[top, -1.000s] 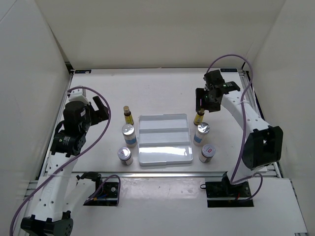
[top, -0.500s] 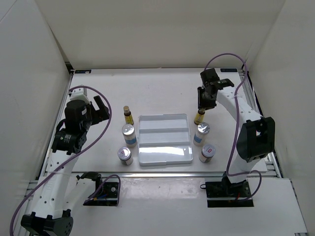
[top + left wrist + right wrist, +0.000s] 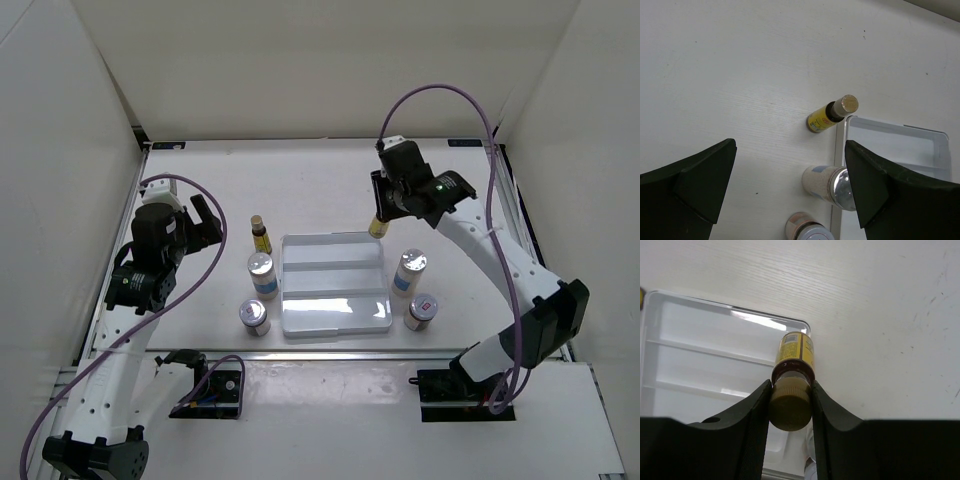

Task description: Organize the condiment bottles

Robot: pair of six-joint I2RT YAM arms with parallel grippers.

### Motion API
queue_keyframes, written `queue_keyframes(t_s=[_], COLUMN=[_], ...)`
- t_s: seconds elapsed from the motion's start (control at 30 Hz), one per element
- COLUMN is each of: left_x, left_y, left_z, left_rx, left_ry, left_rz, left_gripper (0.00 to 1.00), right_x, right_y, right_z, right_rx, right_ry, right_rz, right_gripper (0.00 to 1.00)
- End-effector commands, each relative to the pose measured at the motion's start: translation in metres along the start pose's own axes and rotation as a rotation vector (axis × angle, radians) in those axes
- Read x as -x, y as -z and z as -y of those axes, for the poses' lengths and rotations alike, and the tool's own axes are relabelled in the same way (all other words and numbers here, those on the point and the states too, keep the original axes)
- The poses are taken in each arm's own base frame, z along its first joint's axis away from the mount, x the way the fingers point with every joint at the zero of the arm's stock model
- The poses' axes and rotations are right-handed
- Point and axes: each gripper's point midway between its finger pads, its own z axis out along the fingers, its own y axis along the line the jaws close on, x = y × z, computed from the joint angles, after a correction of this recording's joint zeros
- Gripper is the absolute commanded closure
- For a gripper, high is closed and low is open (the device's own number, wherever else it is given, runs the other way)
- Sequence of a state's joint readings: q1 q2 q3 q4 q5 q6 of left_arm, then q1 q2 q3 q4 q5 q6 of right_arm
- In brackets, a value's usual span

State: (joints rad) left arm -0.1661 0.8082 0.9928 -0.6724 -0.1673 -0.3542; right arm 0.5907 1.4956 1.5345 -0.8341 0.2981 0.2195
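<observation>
White table (image 3: 330, 185): carries a clear rectangular plastic tray (image 3: 335, 312)
Right hand (image 3: 790, 402): we see 1 slim amber gold-capped bottle (image 3: 794, 357) clamped
Left hand (image 3: 790, 150): wide

you were working in a robotics lab cell. plain white panels (image 3: 300, 60) boxed a white table (image 3: 320, 180) on three sides. the left arm (image 3: 140, 270) and right arm (image 3: 490, 235) stood at its near edge, each trailing a purple cable (image 3: 440, 90). a holed metal rail (image 3: 508, 185) ran down the side, and black boxes (image 3: 215, 385) with wiring sat in front. the only goods were small bottles (image 3: 262, 275) set in rows beside a clear tray (image 3: 335, 300).
</observation>
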Motion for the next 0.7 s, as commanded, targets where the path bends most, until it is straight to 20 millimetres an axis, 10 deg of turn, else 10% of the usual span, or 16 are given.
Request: queue_keyframes(t_s=[0.0,0.53,0.67], left_x=[0.002,0.000,-0.003], left_y=[0.001,-0.001,-0.004], left_z=[0.005,0.006,0.006], left_rx=[-0.025,-0.032,-0.028], left_ry=[-0.002,-0.012,-0.014], left_rz=[0.007,-0.005,-0.016], left_gripper=[0.00,0.00,0.00], right_x=[0.021,-0.030,-0.038], right_y=[0.010,-0.075,-0.079], right_z=[-0.012,-0.045,-0.042], right_rx=[0.031,0.030,0.009], right_ry=[0.008,0.038,0.035], right_rz=[0.075,-0.038,-0.064], right_gripper=[0.91,0.96,0.31])
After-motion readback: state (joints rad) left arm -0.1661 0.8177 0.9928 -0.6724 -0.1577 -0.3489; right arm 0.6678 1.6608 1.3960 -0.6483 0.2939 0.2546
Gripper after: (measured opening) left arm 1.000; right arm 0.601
